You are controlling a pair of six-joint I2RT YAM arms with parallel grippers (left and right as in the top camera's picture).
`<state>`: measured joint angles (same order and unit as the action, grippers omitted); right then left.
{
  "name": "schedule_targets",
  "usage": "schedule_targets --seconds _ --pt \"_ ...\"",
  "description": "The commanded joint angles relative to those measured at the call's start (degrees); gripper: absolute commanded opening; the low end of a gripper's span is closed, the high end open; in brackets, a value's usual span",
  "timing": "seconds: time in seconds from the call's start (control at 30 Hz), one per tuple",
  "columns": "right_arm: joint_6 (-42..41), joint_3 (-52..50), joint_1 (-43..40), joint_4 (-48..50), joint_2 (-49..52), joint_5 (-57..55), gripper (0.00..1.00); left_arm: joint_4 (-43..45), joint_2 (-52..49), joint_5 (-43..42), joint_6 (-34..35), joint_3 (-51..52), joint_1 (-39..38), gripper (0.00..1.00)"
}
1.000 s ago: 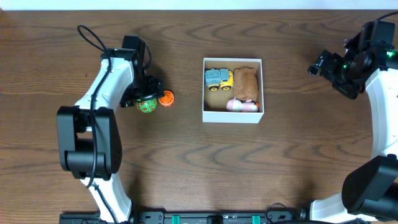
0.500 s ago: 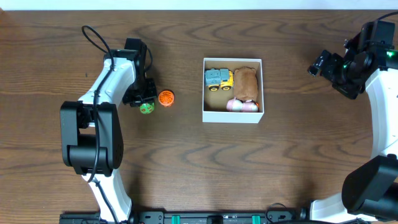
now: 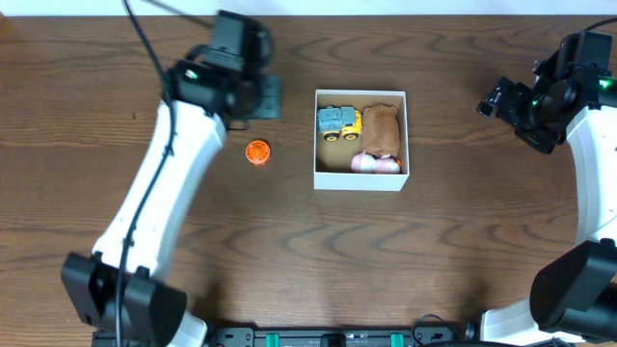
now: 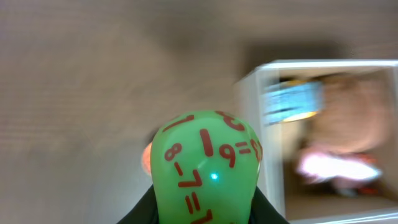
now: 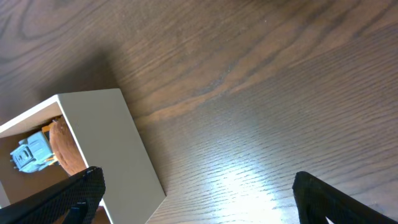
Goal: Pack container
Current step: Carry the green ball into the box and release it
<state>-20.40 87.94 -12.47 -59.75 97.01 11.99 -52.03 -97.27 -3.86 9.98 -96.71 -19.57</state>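
Observation:
The container (image 3: 359,179), a white-walled box with a brown inside, stands at the table's centre. It holds a blue and yellow truck (image 3: 337,121), a brown toy (image 3: 381,128) and a pink toy (image 3: 374,164). My left gripper (image 4: 205,213) is shut on a green egg with red numbers (image 4: 205,165), lifted above the table left of the container (image 4: 249,106). From overhead the left gripper (image 3: 262,96) hides the egg. An orange toy (image 3: 256,152) lies on the wood below it. My right gripper (image 5: 199,199) stands open over bare wood, right of the container (image 5: 106,143).
The right arm (image 3: 554,96) is parked at the table's far right edge. The left arm (image 3: 174,183) stretches diagonally across the left half of the dark wooden table (image 3: 289,251).
The left gripper closed on the green egg, lifted it off the table and swung up and right toward the container. The orange toy stayed put. The right arm has not moved.

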Motion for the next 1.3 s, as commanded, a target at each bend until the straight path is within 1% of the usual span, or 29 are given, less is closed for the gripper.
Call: schedule_targets --seconds 0.0,0.1,0.23,0.4,0.53,0.67,0.7,0.73,0.87,0.97,1.07,1.23,1.27 --pt "-0.15 -0.37 0.50 -0.17 0.02 -0.13 0.99 3.06 -1.22 0.44 -2.49 0.26 -6.34 0.20" --pt "-0.15 -0.37 0.50 -0.72 0.02 -0.13 0.99 6.14 -2.91 0.46 -2.49 0.63 -11.23 0.20" --pt "-0.15 -0.37 0.48 -0.74 0.02 -0.15 0.99 7.61 -7.58 1.92 -2.47 0.92 -15.19 0.20" --pt "-0.15 -0.37 0.50 -0.94 0.02 -0.13 0.99 8.02 -14.67 3.23 -2.45 0.92 -16.90 0.22" --pt "-0.15 -0.37 0.50 -0.96 0.02 -0.13 0.99 7.30 -18.82 3.23 -2.43 0.92 -16.90 0.27" --pt "-0.13 -0.37 0.48 -1.31 0.02 -0.15 0.99 6.29 -19.63 3.23 -2.43 0.90 -16.90 0.38" --pt "-0.13 -0.37 0.48 -1.33 0.02 -0.15 0.99 6.21 -19.47 3.21 -2.38 0.87 -16.90 0.42" --pt "-0.13 -0.37 0.48 -1.33 0.02 -0.15 0.99 6.01 -19.15 3.21 -2.25 0.83 -16.90 0.50" --pt "-0.15 -0.37 0.50 -1.11 0.02 -0.15 0.99 5.05 -16.72 3.21 -2.25 0.68 -16.90 0.66" --pt "-0.15 -0.37 0.50 -1.14 0.02 -0.13 0.99 4.76 -14.05 3.26 -2.27 0.26 -16.79 0.72" --pt "-0.15 -0.37 0.50 -1.14 0.02 -0.13 0.99 4.76 -10.12 3.52 -2.29 0.13 -16.44 0.75" --pt "-0.13 -0.37 0.50 -1.14 0.02 -0.13 0.99 4.17 -3.87 4.74 -2.27 0.13 -14.67 0.84" --pt "-0.15 -0.37 0.50 -1.14 0.02 -0.15 0.99 4.11 -3.13 4.76 -2.27 0.13 -14.34 0.84"
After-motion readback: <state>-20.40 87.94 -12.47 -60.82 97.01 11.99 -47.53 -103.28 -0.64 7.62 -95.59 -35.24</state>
